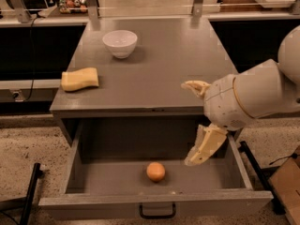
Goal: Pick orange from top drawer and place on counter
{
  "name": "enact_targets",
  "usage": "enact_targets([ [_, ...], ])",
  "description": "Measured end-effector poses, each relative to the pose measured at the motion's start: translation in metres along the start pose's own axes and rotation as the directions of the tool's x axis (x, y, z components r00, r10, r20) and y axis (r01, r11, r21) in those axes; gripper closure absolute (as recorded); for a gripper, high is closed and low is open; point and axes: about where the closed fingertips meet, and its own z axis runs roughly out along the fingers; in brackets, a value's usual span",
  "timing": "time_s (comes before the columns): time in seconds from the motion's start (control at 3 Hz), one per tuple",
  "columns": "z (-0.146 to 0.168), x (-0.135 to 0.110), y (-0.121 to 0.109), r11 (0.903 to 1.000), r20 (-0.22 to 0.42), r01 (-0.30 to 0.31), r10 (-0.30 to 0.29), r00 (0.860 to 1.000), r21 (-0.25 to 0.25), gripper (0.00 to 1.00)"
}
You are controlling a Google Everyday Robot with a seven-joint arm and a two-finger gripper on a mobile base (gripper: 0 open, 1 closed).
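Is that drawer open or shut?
Open: the top drawer is pulled out, the orange lies inside, the gripper hangs above its right side, fingers apart.
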Motion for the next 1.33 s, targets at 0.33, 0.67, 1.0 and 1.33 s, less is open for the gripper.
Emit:
enact_targets([
  [0.33, 0.04, 0.01, 0.017, 0.9963, 0.038, -0.051, 0.054, 0.998, -0.069, 0.0],
  [0.67, 0.091, 0.032, 0.043, 0.9807, 0.057, -0.112, 0.123, 0.991, -0.16, 0.18],
  [1.0, 0.128, 0.047, 0.057, 0.9595, 0.056, -0.157, 0.175, 0.983, -0.234, 0.31],
  [1.33, 0.141, 0.057, 0.052, 0.9508, 0.055, -0.185, 0.204, 0.977, -0.249, 0.31],
])
